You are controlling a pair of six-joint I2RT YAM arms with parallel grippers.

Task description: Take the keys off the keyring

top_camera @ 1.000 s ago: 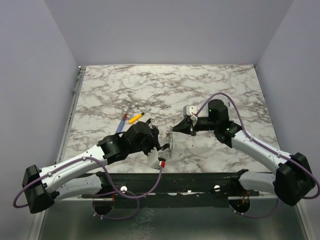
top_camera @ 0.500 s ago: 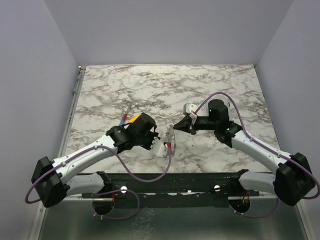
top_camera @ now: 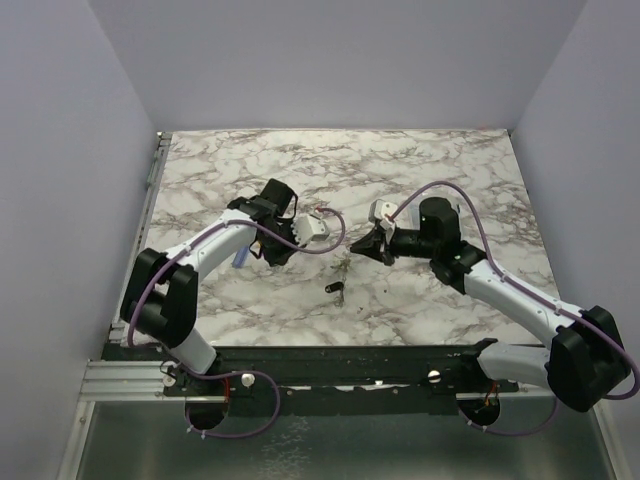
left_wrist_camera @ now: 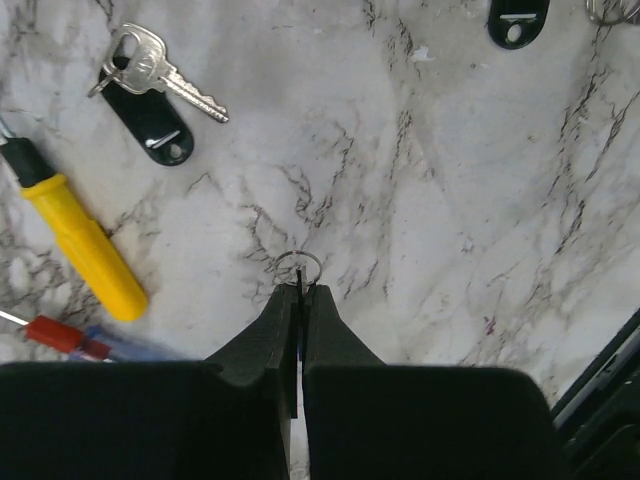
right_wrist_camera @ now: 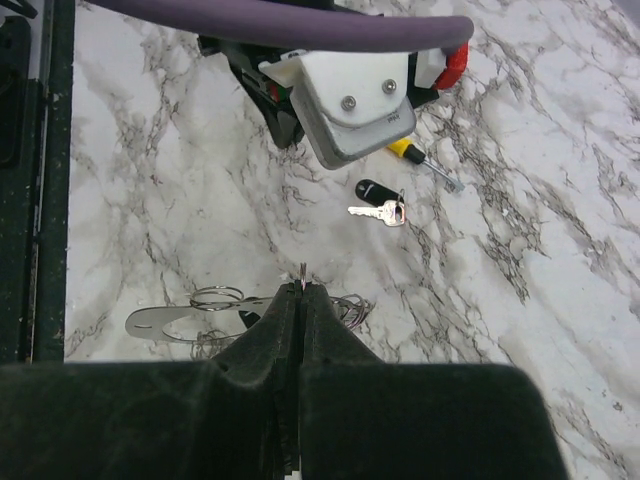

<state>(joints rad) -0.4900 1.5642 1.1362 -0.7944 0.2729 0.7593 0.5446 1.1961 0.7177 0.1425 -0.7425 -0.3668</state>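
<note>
My left gripper (left_wrist_camera: pixel 300 287) is shut on a thin black piece held edge-on, with a small wire ring (left_wrist_camera: pixel 298 266) at its tip. It hovers over the middle left of the table (top_camera: pixel 272 250). A silver key (left_wrist_camera: pixel 165 70) on a black tag (left_wrist_camera: pixel 152 118) lies ahead of it; it also shows in the right wrist view (right_wrist_camera: pixel 378 211). Another black tag (left_wrist_camera: pixel 517 20) hangs from the keyring in my right gripper. My right gripper (right_wrist_camera: pixel 302 285) is shut on a thin metal edge of the keyring (right_wrist_camera: pixel 218 296), whose rings and flat silver fob (right_wrist_camera: pixel 150 322) lie under it (top_camera: pixel 362 246).
A yellow-handled screwdriver (left_wrist_camera: pixel 85 240) and a red (left_wrist_camera: pixel 55 335) and a blue stick (left_wrist_camera: pixel 130 348) lie to the left of my left gripper. The blue stick also shows in the top view (top_camera: pixel 240 258). The left wrist camera housing (right_wrist_camera: pixel 350 110) hangs just beyond the right gripper.
My left arm has swung from the keyring toward the back left, carrying the small ring piece. A black tag now hangs from the keyring in my right gripper. The right gripper has barely moved.
</note>
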